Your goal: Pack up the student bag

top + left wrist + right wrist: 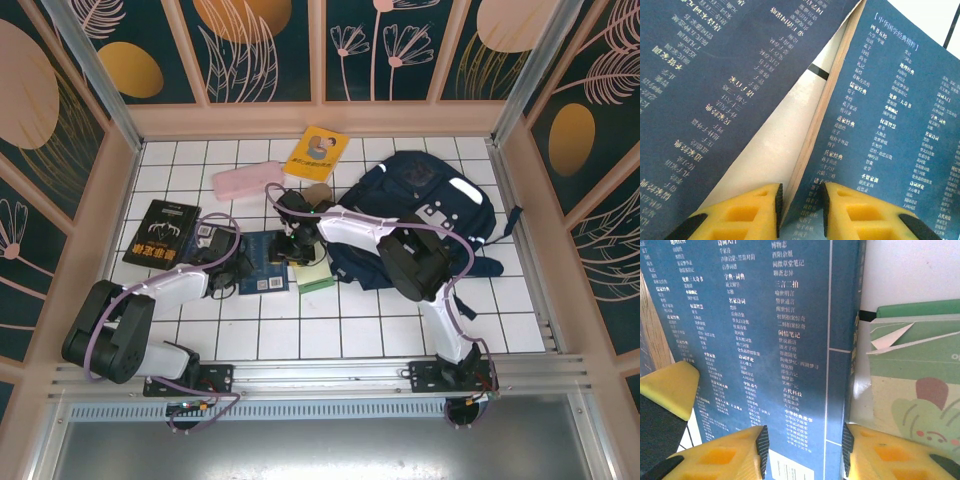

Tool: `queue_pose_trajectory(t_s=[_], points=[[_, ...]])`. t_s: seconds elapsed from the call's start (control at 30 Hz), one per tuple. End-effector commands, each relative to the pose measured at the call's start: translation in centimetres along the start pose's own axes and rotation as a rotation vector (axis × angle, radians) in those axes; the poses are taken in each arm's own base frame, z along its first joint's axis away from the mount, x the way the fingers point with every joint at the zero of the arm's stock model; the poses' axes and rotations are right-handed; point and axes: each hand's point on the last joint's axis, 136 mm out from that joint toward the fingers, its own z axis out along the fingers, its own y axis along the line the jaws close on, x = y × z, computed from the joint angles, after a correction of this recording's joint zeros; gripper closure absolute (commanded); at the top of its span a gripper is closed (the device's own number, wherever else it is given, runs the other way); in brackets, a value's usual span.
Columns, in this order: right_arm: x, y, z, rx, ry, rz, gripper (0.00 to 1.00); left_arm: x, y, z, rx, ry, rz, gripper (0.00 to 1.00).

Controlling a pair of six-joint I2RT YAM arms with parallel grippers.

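Note:
The student bag [425,215], a navy backpack, lies at the right of the tiled table. To its left lies a blue book [262,268] covered in white Chinese text. My left gripper [236,262] is at the book's left edge. In the left wrist view a second dark blue book lies to the left of the blue book [890,125], and my left gripper [801,210] is part open at the blue book's edge, not closed on it. My right gripper [296,246] stands open over the blue book [765,340], fingers apart above the cover near the spine, gripping nothing.
A green notebook [318,277] lies between the book and the bag, close beside my right fingers [900,460]. A yellow book [316,152] and a pink pencil case [245,180] sit at the back. A black book [160,232] lies at the left. Walls surround the table.

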Motion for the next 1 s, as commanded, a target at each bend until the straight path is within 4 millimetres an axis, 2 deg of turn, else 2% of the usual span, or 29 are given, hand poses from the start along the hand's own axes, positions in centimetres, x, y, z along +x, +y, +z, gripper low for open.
queue_pose_trajectory(t_s=[0.0, 0.17, 0.27, 0.37, 0.47, 0.53, 0.7, 0.77, 0.87, 0.97], points=[[-0.5, 1.5, -0.1, 0.003, -0.053, -0.048, 0.54, 4.3, 3.2, 0.4, -0.087, 0.164, 0.011, 0.73], [-0.2, -3.5, 1.1, 0.252, -0.040, 0.010, 0.54, 3.3, 5.1, -0.2, -0.199, 0.110, 0.026, 0.73], [0.1, -5.3, 1.3, 0.340, -0.050, 0.014, 0.54, 3.3, 5.9, -0.4, -0.235, 0.099, 0.023, 0.73], [0.2, -6.6, 1.4, 0.402, -0.057, 0.007, 0.53, 3.6, 6.4, -0.5, -0.242, 0.100, 0.017, 0.73], [0.6, -6.7, 2.5, 0.392, -0.034, 0.011, 0.53, 3.7, 6.3, -0.3, -0.232, 0.105, 0.011, 0.73], [0.6, -6.2, 3.2, 0.366, -0.014, 0.014, 0.53, 3.9, 6.0, -0.2, -0.217, 0.113, 0.013, 0.73], [0.5, -1.0, 3.7, 0.117, 0.019, -0.041, 0.53, 4.6, 5.1, 0.1, -0.149, 0.142, 0.005, 0.74], [0.6, 1.0, 3.4, 0.010, 0.036, -0.048, 0.53, 5.0, 4.8, 0.5, -0.129, 0.161, 0.000, 0.75], [0.9, 2.6, 3.1, -0.079, 0.064, -0.051, 0.53, 5.5, 4.7, 0.8, -0.116, 0.182, -0.005, 0.77], [0.7, 4.6, 1.2, -0.202, 0.056, -0.055, 0.56, 5.6, 4.8, 0.7, -0.114, 0.181, -0.001, 0.79]])
